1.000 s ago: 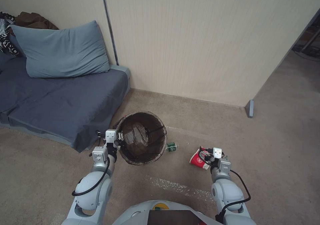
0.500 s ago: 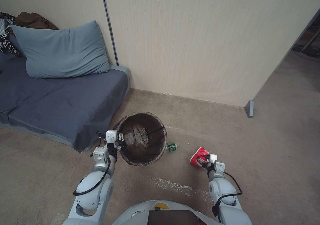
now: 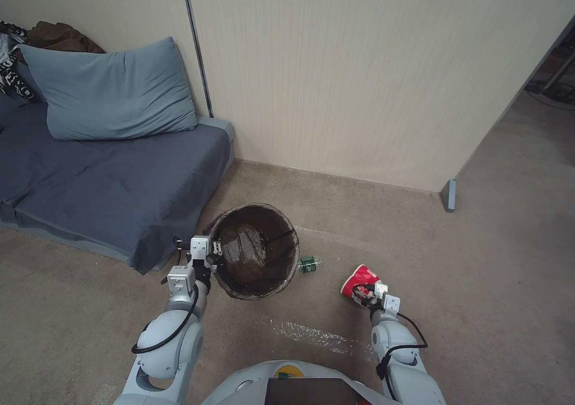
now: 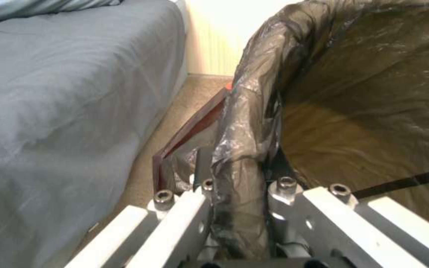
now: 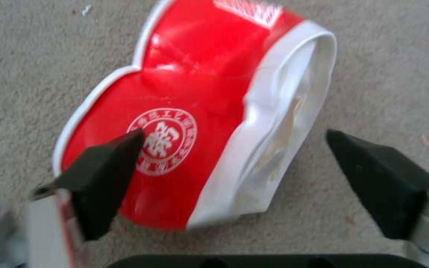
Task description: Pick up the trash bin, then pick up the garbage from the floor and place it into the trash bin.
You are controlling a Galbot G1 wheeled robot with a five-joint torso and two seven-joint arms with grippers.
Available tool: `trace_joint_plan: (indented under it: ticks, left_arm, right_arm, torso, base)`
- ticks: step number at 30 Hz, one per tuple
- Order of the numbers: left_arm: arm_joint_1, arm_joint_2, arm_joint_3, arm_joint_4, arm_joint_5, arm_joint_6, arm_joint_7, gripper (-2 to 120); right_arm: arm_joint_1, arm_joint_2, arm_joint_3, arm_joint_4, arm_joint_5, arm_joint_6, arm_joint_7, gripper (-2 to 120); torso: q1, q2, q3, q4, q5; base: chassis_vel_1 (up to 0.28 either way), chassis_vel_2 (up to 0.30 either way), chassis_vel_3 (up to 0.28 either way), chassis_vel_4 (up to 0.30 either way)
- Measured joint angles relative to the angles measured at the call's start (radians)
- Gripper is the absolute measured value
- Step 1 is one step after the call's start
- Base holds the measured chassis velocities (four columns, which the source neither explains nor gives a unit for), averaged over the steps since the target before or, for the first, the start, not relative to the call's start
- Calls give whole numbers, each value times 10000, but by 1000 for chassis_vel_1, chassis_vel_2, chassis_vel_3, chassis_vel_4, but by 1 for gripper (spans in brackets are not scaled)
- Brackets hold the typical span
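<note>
Head view: the left arm reaches forward and low over the carpet (image 3: 479, 261), its left gripper (image 3: 211, 255) clamped on the near-left rim of the trash bin (image 3: 272, 273); the bin hangs tilted, mouth turned up toward the camera, just beside the corner of the grey-covered sofa (image 3: 108, 195); a crumpled brown lump (image 3: 245, 244) lies inside on the dark liner. Left wrist view: the two white fingers (image 4: 175, 219) stand narrow, pinching the bag-wrapped rim of the bin (image 4: 353, 111) between them, one finger outside the wall and one inside. Head view, right side: the right arm is folded close to the torso, forearm pointing forward and down, with the right gripper (image 3: 361, 291) at the floor against the red-and-white paper cup (image 3: 354, 278); the cup lies on its side on the carpet, well apart from the bin; a small clear bottle with green label (image 3: 308, 265) lies between cup and bin, just beside the bin's right wall. Right wrist view: the black pads (image 5: 108, 175) stand wide, one overlapping the crushed cup's (image 5: 194, 111) red side, the other clear of its white rim; the jaws straddle the cup without closing on it.
</note>
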Motion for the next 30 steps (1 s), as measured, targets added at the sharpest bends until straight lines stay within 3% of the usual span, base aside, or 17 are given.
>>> trace_joint_plan:
  ticks: [4, 9, 12, 21, 23, 30]
  left_arm:
    - [29, -15, -2, 1, 28, -32, -13, 3]
    - [33, -19, 4, 40, 42, -48, -14, 3]
    - [29, -25, 35, 81, 55, -60, -15, 3]
    - [18, -25, 35, 110, 58, -78, -12, 3]
    - [12, -27, 44, 143, 59, -84, -9, 3]
    - [9, -26, 40, 153, 63, -90, 0, 3]
  right_arm:
    - [247, 97, 45, -622, 241, 261, -19, 68]
    - [244, 140, 45, -679, 242, 391, -93, 57]
    - [236, 159, 46, -677, 239, 425, -110, 39]
    - [211, 164, 89, -675, 174, 569, -150, 11]
    - [206, 157, 110, -675, 110, 669, -175, 0]
    - [205, 141, 140, -675, 42, 766, -195, 0]
  torso:
    - [0, 0, 0, 0, 0]
    - [0, 0, 0, 0, -1]
    - [0, 0, 0, 0, -1]
    - [0, 0, 0, -1, 0]
    - [0, 0, 0, 0, 0]
    - [0, 0, 0, 0, 0]
  base:
    - [0, 0, 0, 0]
    - [0, 0, 0, 0]
    - [0, 0, 0, 0]
    - [0, 0, 0, 0]
    - [0, 0, 0, 0]
    - [0, 0, 0, 0]
